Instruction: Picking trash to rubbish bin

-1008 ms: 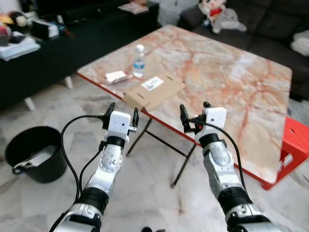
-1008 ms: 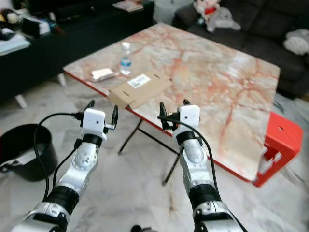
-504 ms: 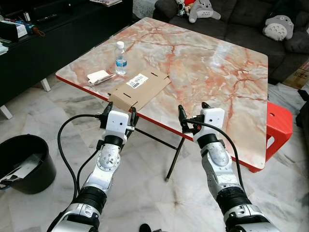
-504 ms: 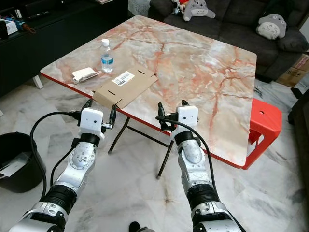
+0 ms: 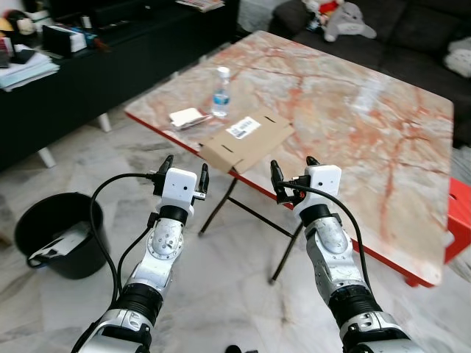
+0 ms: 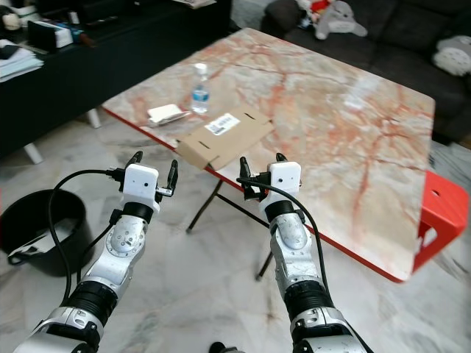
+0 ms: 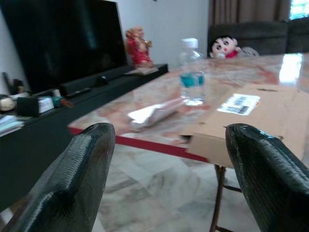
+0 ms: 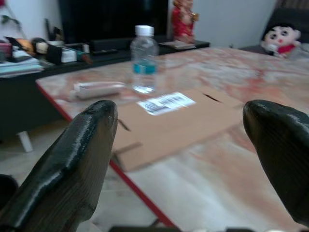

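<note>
On the near left corner of the marble table (image 5: 353,110) lie a flattened cardboard box (image 5: 246,138) with a white label, a clear plastic bottle (image 5: 221,92) standing upright, and a white crumpled wrapper (image 5: 186,118). A black bin (image 5: 53,234) with some paper inside stands on the floor at the left. My left gripper (image 5: 182,175) and right gripper (image 5: 293,176) are both held up open in front of the table edge, short of the cardboard, holding nothing. The bottle (image 8: 144,59), wrapper (image 8: 99,89) and cardboard (image 8: 178,116) lie ahead between the right gripper's fingers.
A black TV cabinet (image 5: 88,66) runs along the left wall with clutter on it. A dark sofa (image 5: 412,37) with soft toys stands behind the table. A red stool (image 6: 441,220) is at the table's right side. Folding table legs (image 5: 243,213) stand under the near edge.
The camera view has swung, so the table and bin sit differently in frame. Both grippers stay raised and open in the same pose.
</note>
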{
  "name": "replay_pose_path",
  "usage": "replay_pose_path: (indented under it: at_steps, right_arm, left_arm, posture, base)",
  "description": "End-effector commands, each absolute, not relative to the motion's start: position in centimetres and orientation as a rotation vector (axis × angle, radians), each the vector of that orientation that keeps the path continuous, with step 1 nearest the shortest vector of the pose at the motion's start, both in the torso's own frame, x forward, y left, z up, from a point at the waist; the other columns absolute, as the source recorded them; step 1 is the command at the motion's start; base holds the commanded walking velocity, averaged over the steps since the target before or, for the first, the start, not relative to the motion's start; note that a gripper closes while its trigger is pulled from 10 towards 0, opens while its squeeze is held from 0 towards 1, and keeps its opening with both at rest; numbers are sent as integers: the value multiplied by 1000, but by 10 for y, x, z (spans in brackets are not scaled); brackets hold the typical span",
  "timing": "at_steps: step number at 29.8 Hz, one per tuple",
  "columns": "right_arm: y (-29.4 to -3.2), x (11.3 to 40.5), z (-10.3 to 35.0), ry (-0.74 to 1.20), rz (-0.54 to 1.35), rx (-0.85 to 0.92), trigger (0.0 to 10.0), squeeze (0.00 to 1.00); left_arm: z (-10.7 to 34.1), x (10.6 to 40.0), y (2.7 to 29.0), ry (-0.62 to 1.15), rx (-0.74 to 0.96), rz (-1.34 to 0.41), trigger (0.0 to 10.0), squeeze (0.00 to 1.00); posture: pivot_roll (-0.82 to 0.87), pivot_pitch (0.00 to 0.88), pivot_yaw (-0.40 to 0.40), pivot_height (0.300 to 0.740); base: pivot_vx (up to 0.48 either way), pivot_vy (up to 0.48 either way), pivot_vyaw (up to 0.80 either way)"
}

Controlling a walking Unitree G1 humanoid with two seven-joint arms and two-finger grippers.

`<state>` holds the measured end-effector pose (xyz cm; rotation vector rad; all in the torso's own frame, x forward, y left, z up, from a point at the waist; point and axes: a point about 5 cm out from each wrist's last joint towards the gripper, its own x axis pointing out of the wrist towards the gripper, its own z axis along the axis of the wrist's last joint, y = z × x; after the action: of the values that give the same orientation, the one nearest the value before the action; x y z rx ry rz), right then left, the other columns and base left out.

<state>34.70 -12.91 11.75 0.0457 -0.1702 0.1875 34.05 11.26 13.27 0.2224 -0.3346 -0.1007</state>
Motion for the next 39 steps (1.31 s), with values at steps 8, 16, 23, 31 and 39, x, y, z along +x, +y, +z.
replay_pose_path:
  at_steps: [8,16,23,31,39]
  right_arm:
    - [-132,346,116,-163,164,51,10000,0]
    - [-133,347,117,-164,152,57,10000,0]
    - [-134,347,118,-165,144,67,10000,0]
    - [-133,348,119,-170,144,64,10000,0]
    - [-131,348,121,-180,152,53,10000,0]
  left_arm:
    - [130,340,113,-316,234,-113,10000,0]
    - [132,339,113,-325,241,-113,10000,0]
    - [133,340,109,-325,222,-129,10000,0]
    - [139,344,112,-313,204,-111,10000,0]
    - [139,344,114,-307,200,-109,10000,0]
  posture:
    - [76,112,-117,740]
    - [76,111,-111,740]
    - [74,112,-109,740]
    - [75,111,-107,740]
    - [77,107,-105,740]
  base:
    - [0,480,-435]
    - [0,301,0]
    - [0,0,0]
    - [0,0,0]
    - [315,0,-101]
